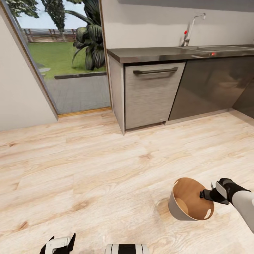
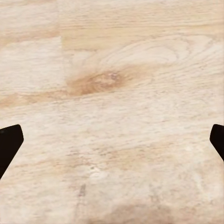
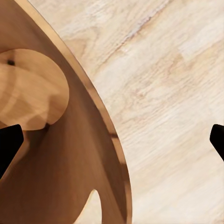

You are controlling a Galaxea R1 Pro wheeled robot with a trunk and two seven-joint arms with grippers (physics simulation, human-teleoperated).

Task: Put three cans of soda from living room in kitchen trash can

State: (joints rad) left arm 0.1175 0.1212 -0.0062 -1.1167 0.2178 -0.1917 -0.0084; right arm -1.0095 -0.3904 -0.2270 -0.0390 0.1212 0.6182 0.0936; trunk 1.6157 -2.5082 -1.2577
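I am in the kitchen. The tash can point(image 1: 175, 207), light grey outside and wood-brown inside, stands on the floor at my lower right. Its brown inside point(image 3: 70, 158) looks bare down to the round bottom. My right gripper point(image 1: 203, 193) hangs over the bin's near rim, open, with nothing between its dark fingertips point(image 3: 9, 140). My left gripper point(image 1: 58, 244) sits low at the bottom left, open over bare floor point(image 2: 112, 84). The cans of soda and the living room are out of view.
Light wood floor point(image 1: 88, 169) spreads ahead. A steel-fronted unit with a bar handle point(image 1: 151, 93) and dark cabinets point(image 1: 211, 84) stand under a grey counter point(image 1: 158, 54) with a faucet point(image 1: 192, 26). A glass door point(image 1: 67, 70) at the left looks onto a garden.
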